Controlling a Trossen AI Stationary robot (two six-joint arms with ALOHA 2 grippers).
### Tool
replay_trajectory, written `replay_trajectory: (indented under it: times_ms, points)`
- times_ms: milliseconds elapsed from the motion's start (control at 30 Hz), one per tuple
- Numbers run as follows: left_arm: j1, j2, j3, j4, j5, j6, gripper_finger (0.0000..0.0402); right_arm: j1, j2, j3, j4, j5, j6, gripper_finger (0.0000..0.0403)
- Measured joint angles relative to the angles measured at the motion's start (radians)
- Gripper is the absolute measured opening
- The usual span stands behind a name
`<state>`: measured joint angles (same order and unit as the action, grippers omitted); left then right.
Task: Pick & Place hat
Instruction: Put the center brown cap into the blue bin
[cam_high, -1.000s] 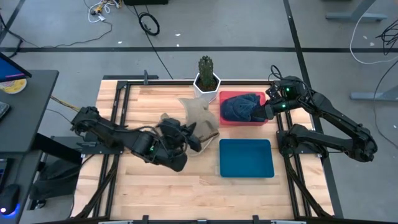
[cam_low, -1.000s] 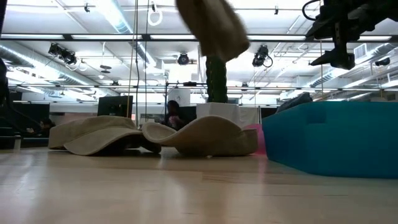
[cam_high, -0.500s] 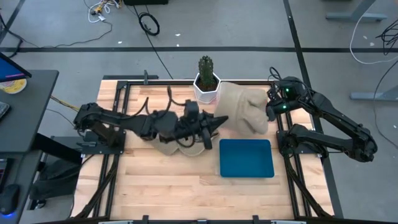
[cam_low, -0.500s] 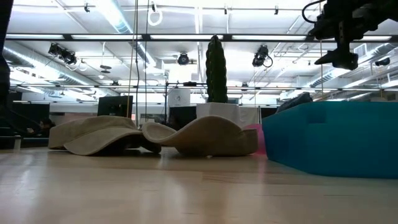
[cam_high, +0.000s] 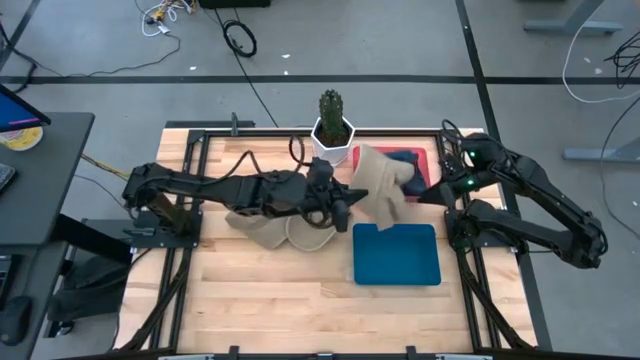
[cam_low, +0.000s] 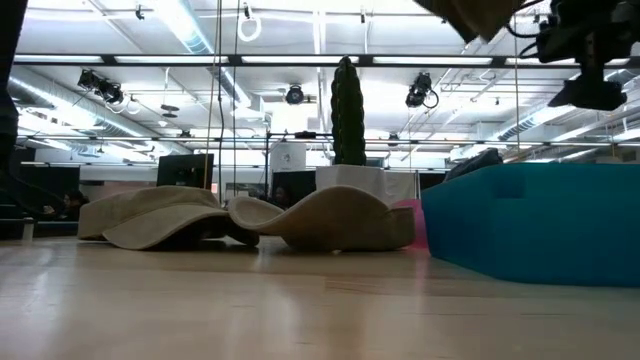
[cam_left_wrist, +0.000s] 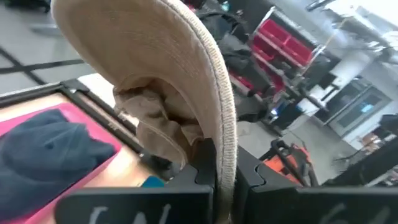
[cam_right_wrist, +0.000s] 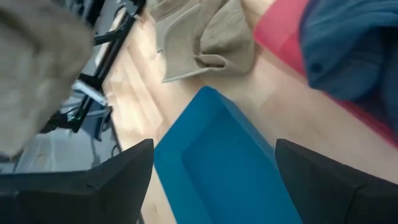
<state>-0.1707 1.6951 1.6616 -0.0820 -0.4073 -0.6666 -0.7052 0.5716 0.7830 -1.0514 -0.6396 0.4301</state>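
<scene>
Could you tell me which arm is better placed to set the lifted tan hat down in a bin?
The left. Its gripper is already shut on the tan hat, held in the air between the red bin and the blue bin. The right gripper is open and empty beside them.

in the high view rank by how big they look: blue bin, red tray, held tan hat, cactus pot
1. blue bin, clearly largest.
2. and 3. held tan hat and red tray: unsure, since the hat hangs raised in the left claw, nearer the camera, and covers part of the tray.
4. cactus pot, smallest.
</scene>
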Motion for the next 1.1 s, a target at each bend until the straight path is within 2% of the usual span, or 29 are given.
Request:
replay_trajectory:
  times_ms: [67, 200, 333, 467, 600, 800, 967, 1100]
  points:
    - [0.000, 0.010, -0.003, -0.030, 0.000, -0.009, 0.0011, 0.000, -0.020, 0.000, -0.019, 0.026, 0.006, 0.0336]
    - [0.000, 0.024, -0.098, 0.131, 0.018, -0.049, 0.0011, 0.000, -0.052, 0.000, -0.029, 0.055, 0.032, 0.0336]
    - [0.000, 0.024, -0.290, 0.536, 0.056, -0.068, 0.0011, 0.000, -0.062, 0.000, -0.029, 0.082, 0.054, 0.0336]
    - [0.000, 0.024, -0.486, 0.977, 0.049, -0.074, 0.0011, 0.000, -0.062, 0.000, -0.027, 0.082, 0.101, 0.0336]
    - [-0.006, 0.024, -0.647, 1.256, -0.002, -0.073, 0.0011, 0.000, -0.062, 0.000, 0.013, 0.051, 0.231, 0.0336]
    - [-0.013, 0.024, -0.745, 1.464, -0.044, -0.028, 0.0011, 0.000, -0.062, 0.000, 0.276, -0.036, 0.481, 0.0336]
    - [-0.011, 0.023, -0.721, 1.482, -0.044, 0.020, 0.0011, 0.000, -0.057, 0.000, 0.507, -0.040, 0.639, 0.0336]
    - [-0.008, 0.023, -0.686, 1.483, -0.034, 0.073, 0.0011, 0.001, -0.040, 0.000, 0.646, -0.032, 0.697, 0.0336]
